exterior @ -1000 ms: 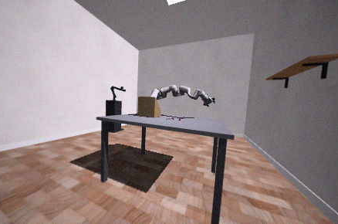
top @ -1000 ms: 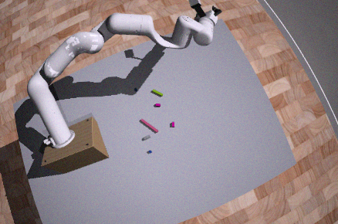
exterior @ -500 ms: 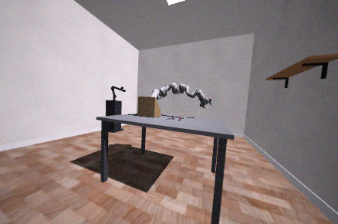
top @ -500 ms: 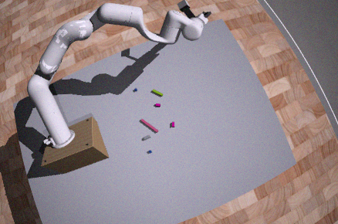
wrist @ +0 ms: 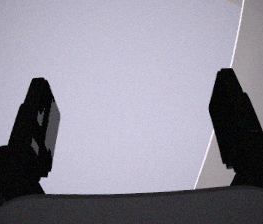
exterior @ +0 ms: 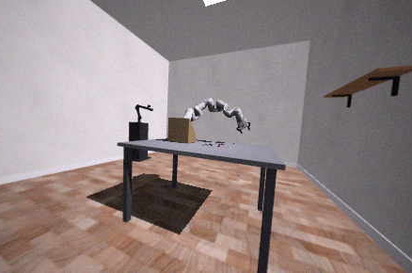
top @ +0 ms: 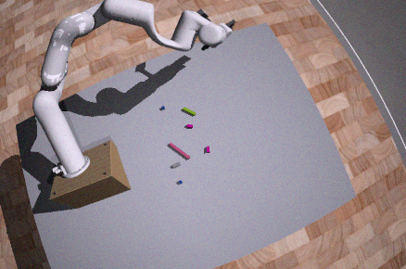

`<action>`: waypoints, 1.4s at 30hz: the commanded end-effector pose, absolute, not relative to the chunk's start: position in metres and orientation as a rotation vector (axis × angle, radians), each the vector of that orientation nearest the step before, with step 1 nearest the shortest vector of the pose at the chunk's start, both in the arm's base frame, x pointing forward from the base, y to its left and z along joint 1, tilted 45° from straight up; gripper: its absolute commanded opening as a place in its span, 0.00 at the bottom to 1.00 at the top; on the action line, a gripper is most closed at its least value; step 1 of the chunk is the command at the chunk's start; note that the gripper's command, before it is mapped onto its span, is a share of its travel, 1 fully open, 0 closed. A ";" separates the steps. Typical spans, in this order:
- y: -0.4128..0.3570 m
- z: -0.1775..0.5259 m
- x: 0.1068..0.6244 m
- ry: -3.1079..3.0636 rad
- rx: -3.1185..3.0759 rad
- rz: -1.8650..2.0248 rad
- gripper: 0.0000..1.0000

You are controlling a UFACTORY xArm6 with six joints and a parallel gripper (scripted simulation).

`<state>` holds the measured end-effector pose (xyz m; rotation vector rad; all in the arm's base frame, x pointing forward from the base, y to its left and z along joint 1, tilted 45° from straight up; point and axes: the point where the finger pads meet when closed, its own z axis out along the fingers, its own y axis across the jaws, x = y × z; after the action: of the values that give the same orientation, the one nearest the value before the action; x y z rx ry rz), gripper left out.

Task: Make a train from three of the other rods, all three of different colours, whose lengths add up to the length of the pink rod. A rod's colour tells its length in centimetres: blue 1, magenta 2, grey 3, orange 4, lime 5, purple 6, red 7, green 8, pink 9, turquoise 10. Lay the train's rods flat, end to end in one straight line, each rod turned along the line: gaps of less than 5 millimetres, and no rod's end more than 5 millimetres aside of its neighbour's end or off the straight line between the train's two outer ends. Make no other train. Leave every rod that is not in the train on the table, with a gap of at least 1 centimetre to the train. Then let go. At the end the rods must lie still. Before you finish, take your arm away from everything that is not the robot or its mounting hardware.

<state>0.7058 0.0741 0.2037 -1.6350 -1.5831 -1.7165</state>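
Rods lie scattered near the middle of the grey table (top: 289, 139), none touching another. The pink rod (top: 179, 150) rests flat on a diagonal, with the grey rod (top: 175, 165) just below its lower end and a blue rod (top: 179, 182) a little further down. Off to the pink rod's right sits a magenta rod (top: 207, 149), apart from it. Above, a second magenta rod (top: 188, 126) lies just under the lime rod (top: 188, 111), and a second blue rod (top: 162, 108) sits to the lime rod's left.

The gripper (top: 216, 29) hangs over the table's far edge, well apart from all the rods, its fingers spread wide with a plain pale surface, a white line and a strip of grey showing between them. The arm arches up from a wooden pedestal (top: 120, 181) by the middle of the table's left edge. From the exterior view the rods are probably the tiny coloured specks on the tabletop, too small to sort.
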 end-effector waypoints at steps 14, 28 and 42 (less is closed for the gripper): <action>0.088 0.169 0.582 -1.954 -1.591 -1.466 1.00; 0.093 0.139 0.483 -2.192 -1.461 -1.270 1.00; 0.093 0.109 0.387 -2.378 -1.292 -1.093 1.00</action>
<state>0.4189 0.0953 0.1146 -1.3383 -2.3194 -1.1437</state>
